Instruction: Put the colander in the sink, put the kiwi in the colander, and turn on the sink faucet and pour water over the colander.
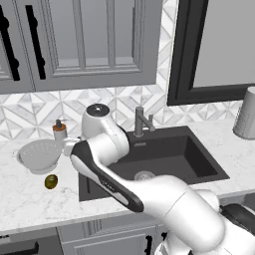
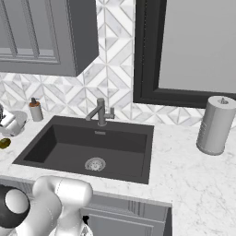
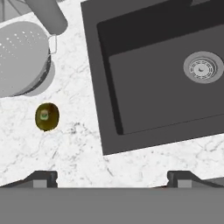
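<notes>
- Hand view looks straight down: gripper jaws spread wide, holding nothing, above bare counter between kiwi and sink.
- Colander sits on the counter left of the sink, kiwi just in front.
- Right base view catches the paper towel roll; faucet stands behind the basin.

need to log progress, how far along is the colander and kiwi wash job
Nothing looks done yet. The colander sits on the counter left of the sink, and the kiwi lies on the marble beside it. The sink basin holds neither. The gripper is open over the counter edge, holding nothing. No water runs from the sink faucet. All three steps remain.
</notes>
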